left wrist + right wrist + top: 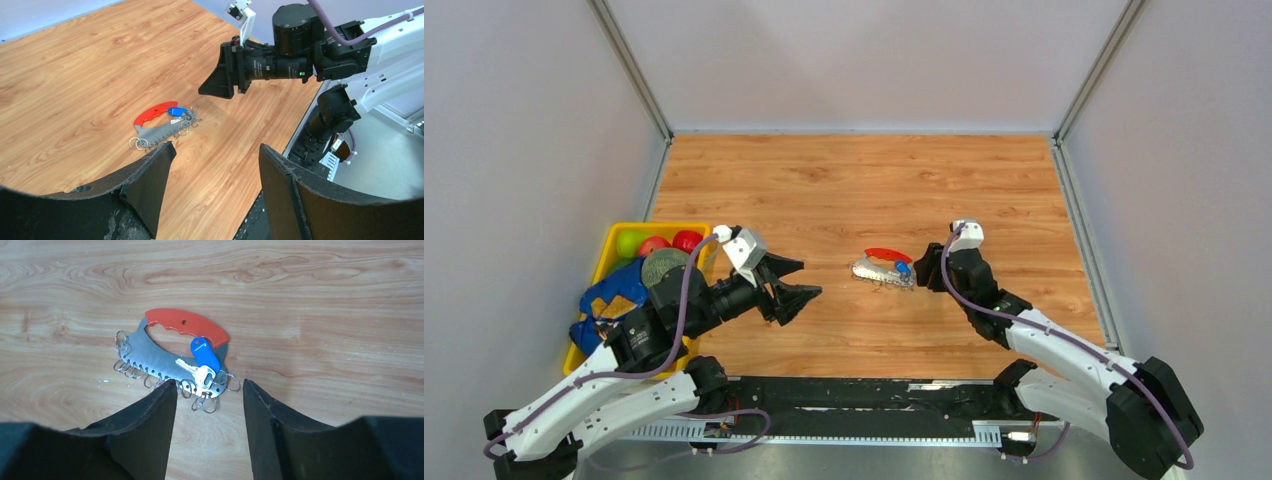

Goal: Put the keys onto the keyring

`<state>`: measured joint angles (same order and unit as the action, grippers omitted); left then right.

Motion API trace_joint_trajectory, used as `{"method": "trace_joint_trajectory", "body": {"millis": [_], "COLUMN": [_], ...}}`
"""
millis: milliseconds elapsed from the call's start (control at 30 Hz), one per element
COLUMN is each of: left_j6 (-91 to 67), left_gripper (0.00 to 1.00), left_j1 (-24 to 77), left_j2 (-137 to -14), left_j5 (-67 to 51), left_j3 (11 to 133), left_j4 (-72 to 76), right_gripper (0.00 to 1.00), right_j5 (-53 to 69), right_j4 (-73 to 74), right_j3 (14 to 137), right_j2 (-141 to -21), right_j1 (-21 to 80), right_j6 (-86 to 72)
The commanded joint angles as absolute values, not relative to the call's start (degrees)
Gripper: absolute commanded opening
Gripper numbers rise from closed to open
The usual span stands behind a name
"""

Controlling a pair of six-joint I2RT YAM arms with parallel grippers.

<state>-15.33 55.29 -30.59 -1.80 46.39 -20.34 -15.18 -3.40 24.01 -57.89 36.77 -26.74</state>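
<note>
The keyring point(876, 270) lies flat mid-table: a red curved loop point(185, 325) joined to a grey jagged plate point(150, 357) edged with several small wire rings. The keys point(197, 374), silvery with a small blue tag point(205, 355), rest on the plate's right end; I cannot tell whether they are threaded on. The keyring also shows in the left wrist view point(160, 131). My right gripper point(210, 385) is open and empty, its tips just short of the plate's near edge. My left gripper point(811, 279) is open and empty, to the left of the keyring and apart from it.
A yellow basket point(659, 226) with toy fruit and a blue object stands at the left edge, beside the left arm. Grey walls close in the wooden table on three sides. A black rail point(864, 392) runs along the near edge.
</note>
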Motion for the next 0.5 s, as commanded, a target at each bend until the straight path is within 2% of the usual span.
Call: {"method": "trace_joint_trajectory", "body": {"millis": [0,100,133,200,267,367,400,467], "left_j6": [-15.66,-15.45,-15.37,-15.16,-14.71,-13.93,-13.48,-12.88], "left_gripper": [0.73,0.73,0.74,0.74,0.75,0.83,0.90,0.94], "left_j1": [55.17,55.18,55.15,55.11,55.15,55.15,55.14,55.11], "left_j2": [-30.15,-30.36,-30.43,-30.56,-30.79,-31.23,-31.56,-32.27], "left_j5": [-1.18,-0.47,-0.32,-0.19,1.14,2.72,3.08,3.93], "left_j3": [46.44,46.87,47.14,47.57,48.15,49.17,49.87,51.08], "left_j4": [-18.80,-18.99,-19.16,-19.37,-19.56,-20.10,-20.20,-20.41], "right_gripper": [0.56,0.62,0.67,0.80,0.98,1.00,1.00,1.00], "right_j5": [-16.04,-14.46,-13.76,-13.45,-14.51,-17.33,-17.65,-16.00], "right_j4": [-0.55,2.00,2.78,3.87,4.87,6.20,6.88,7.87], "right_j3": [26.17,29.62,31.06,32.72,35.00,38.06,39.31,42.02], "right_j2": [-54.60,-54.31,-54.32,-54.31,-54.19,-53.80,-53.69,-53.61], "right_j1": [36.12,36.08,36.12,36.13,36.12,36.12,36.11,36.12], "right_j6": [-26.29,-24.68,-24.22,-23.45,-22.57,-21.28,-20.67,-18.72]}}
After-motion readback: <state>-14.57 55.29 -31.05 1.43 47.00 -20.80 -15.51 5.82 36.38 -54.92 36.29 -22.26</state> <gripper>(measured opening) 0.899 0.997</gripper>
